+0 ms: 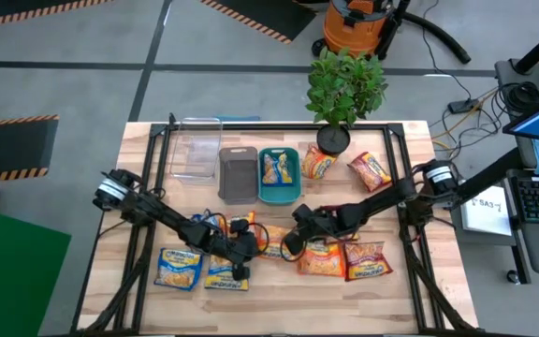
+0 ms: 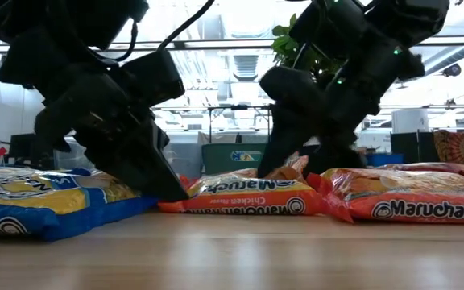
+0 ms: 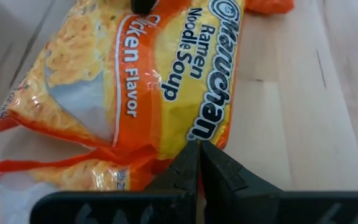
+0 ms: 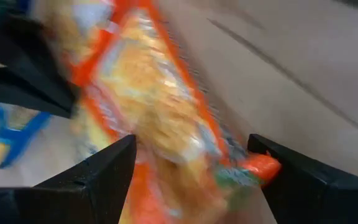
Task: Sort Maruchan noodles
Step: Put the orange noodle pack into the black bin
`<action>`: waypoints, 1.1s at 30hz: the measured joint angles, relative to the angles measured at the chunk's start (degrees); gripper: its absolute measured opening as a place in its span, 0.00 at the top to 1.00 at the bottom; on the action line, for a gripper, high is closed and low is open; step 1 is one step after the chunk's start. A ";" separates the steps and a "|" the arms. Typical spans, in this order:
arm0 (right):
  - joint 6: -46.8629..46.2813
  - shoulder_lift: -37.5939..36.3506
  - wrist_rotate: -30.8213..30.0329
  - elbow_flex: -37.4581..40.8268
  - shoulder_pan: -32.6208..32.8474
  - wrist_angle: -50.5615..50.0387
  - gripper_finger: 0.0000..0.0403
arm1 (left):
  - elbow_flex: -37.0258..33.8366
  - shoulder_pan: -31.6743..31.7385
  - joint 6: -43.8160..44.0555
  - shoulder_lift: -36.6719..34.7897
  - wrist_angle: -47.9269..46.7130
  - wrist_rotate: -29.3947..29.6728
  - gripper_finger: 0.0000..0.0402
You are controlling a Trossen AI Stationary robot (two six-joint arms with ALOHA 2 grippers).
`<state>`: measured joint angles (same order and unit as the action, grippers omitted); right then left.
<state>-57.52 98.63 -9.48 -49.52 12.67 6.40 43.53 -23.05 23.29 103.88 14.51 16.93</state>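
High view: both arms met mid-table (image 1: 138, 168); the left gripper (image 1: 243, 251) sat just beside the right gripper (image 1: 290, 245), with an orange packet (image 1: 271, 241) between them, blue-and-yellow packets (image 1: 180, 267) to the left gripper's outer side, and further orange and red packets (image 1: 367, 262) beyond the right gripper; more packets lay farther off, one inside the teal bin (image 1: 279, 195), two near the potted plant (image 1: 342, 89). Risk, as judged: the two grippers stood close enough to collide if either advanced. Low view: the left gripper (image 2: 163, 181) pressed down onto the packet edge, the orange packet (image 2: 248, 196) flat on the table. Risk: a pinned packet would tear or slip if pulled. Left wrist view: the left gripper (image 3: 199, 158) was fully closed, fingertips together at the wrapper's edge of the orange packet (image 3: 154, 74); whether film was pinched could not be told. Right wrist view: the right gripper (image 4: 191, 162) stood wide open, straddling the orange packet (image 4: 160, 124), nothing held. Risk: closing on slick, crinkled wrapper might squeeze it out sideways.
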 joint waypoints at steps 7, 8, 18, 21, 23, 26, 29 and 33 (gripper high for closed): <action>4.74 0.91 2.06 0.01 -0.09 7.05 0.28 | -0.02 0.00 0.15 0.72 0.86 2.25 1.00; 5.63 0.92 2.10 0.02 -0.09 7.58 0.28 | -0.02 0.00 0.12 0.72 0.89 2.26 1.00; 11.57 0.94 1.97 0.03 -0.33 13.66 0.55 | -0.07 0.00 -0.70 1.09 2.53 3.61 1.00; 13.90 0.94 1.88 0.02 -0.33 13.67 0.67 | -0.07 0.00 -0.70 1.09 2.68 3.62 1.00; 15.23 0.94 1.75 0.03 -0.33 13.69 0.76 | -0.07 0.02 -0.70 1.03 2.83 3.62 1.00; 17.91 0.69 1.77 0.03 -0.31 13.71 0.88 | -0.11 -0.08 -1.28 0.25 2.68 3.59 1.00; 20.75 -0.07 1.77 0.03 -0.15 13.71 0.96 | -0.13 -0.43 -2.87 -1.73 1.63 3.58 1.00; 25.50 -1.82 0.42 0.03 0.13 13.55 0.97 | -0.13 -0.55 -5.25 -6.35 -2.21 3.56 1.00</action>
<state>-32.02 96.82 -9.06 -49.50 12.80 19.96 43.40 -23.59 18.04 97.52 12.30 20.49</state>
